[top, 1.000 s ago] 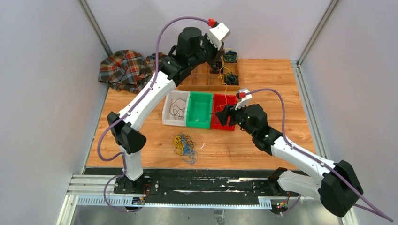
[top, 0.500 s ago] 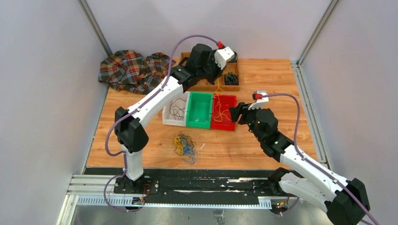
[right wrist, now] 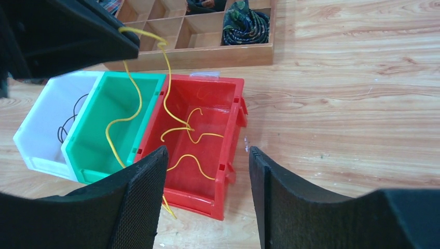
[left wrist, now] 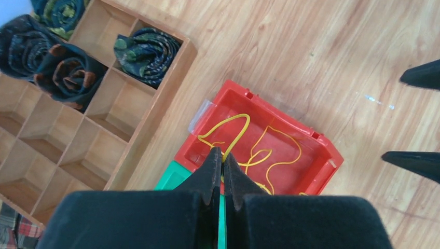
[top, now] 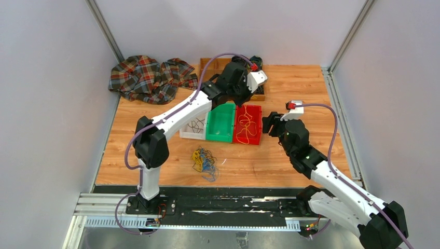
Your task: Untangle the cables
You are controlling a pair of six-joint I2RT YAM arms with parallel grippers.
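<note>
The left end effector (left wrist: 222, 155) is clenched on a yellow cable (right wrist: 166, 78) above the far edge of a red bin (top: 247, 141). The cable hangs from its fingertips. Most of its loops lie on the bin's floor, and one strand droops over the red bin. Right of the red bin, the right end effector (right wrist: 207, 153) hovers with its fingers spread wide and grasps nothing. The rest of the cables (top: 203, 161), a clump of yellow, black and blue-green loops, sit on the bench (top: 306, 88) nearer than the bins and well apart from both arms. A thin black cable (top: 196, 123) rests in the white bin (top: 186, 130). Farther back is a wooden tray (left wrist: 150, 119) with dark rolled coils (left wrist: 148, 49), and at far left a plaid cloth (top: 145, 78).
</note>
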